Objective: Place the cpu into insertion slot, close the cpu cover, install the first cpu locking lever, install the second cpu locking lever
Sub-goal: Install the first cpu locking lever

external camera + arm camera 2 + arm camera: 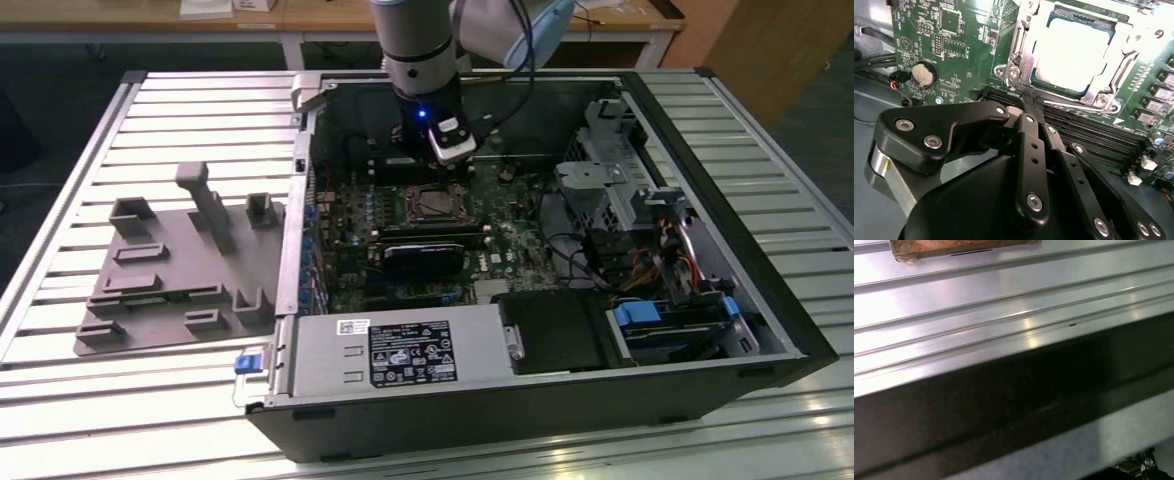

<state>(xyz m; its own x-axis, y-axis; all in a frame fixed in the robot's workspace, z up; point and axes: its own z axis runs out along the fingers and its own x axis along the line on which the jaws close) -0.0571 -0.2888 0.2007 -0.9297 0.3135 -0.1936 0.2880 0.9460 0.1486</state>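
One open computer case: you see it lying on the slatted metal table (80, 400), its black wall (747, 240) toward the exterior view's right.
Grey fixture tray (160, 290): it sits on the table just beside the case, on the exterior view's left.
Power supply (387, 355): at the near edge of the case in the exterior view.
Arm (416, 50): you have it reaching down into the case, above the green motherboard (954, 45).
Gripper (1030, 102): its black fingers (1029, 150) are pressed together, tips right at the near edge of the insertion slot (1019, 65); whether they pinch a thin lever there, you cannot tell.
Cpu cover (1126, 40): lowered flat over the socket.
Cpu (1069, 55): seated in the slot, its bright top showing through the cover's window.
Coin cell (922, 74): on the board, well apart from the socket.
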